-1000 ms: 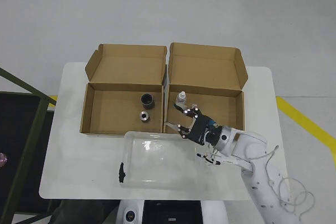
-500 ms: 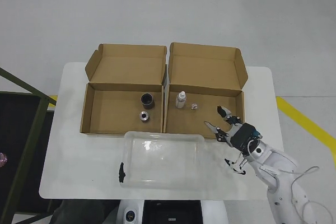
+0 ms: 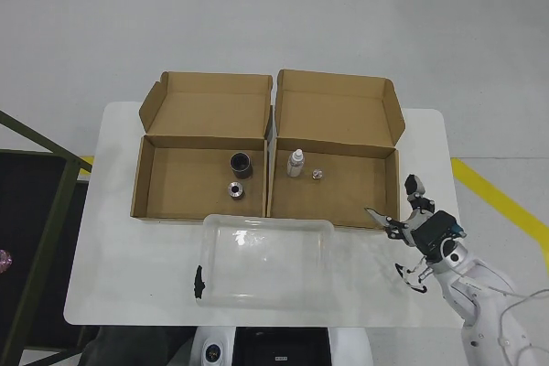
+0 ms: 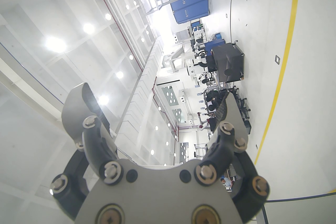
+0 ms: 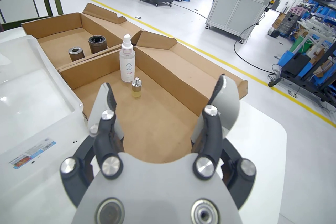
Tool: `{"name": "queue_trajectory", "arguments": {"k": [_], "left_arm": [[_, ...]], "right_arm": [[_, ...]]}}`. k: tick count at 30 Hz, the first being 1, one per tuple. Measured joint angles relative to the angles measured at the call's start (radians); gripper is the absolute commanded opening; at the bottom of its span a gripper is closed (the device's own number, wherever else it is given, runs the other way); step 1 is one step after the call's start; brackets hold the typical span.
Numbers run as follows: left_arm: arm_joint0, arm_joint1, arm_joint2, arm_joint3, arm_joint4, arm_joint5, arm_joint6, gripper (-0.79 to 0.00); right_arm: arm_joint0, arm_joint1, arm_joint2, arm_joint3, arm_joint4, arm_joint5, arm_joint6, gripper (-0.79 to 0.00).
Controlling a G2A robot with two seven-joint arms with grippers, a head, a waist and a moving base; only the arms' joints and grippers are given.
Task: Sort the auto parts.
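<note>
Over the table's (image 3: 119, 256) three-o'clock edge, right gripper (image 3: 391, 199) hangs, jaws apart, beside a box (image 3: 348, 197); left gripper (image 4: 157, 92) gapes too.

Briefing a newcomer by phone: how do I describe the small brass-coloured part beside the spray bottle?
On the white table, find the open cardboard box holding the white spray bottle. The small part stands upright close beside that bottle, much shorter, with a yellowish body and silver cap.

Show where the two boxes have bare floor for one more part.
Right box: bare between the small bottle and its right wall. Left box: bare from the dark cylinder and short cylinder to its left wall. Crowded beside the shared wall.
</note>
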State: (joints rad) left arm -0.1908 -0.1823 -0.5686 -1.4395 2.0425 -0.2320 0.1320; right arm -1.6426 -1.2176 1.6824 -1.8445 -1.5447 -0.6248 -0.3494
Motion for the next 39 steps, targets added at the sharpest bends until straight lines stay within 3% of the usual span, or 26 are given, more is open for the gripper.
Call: {"name": "queue_trajectory", "arguments": {"k": [8,39], "left_arm": [[0.000,0.000,0.000,0.000,0.000,0.000,0.000,-0.001],[0.000,0.000,0.000,0.000,0.000,0.000,0.000,0.000]], "right_arm": [[-0.019,0.006,0.020,0.000,-0.011,0.029,-0.050,0.000],[-0.019,0.007,0.020,0.000,-0.011,0.029,-0.050,0.000]]}}
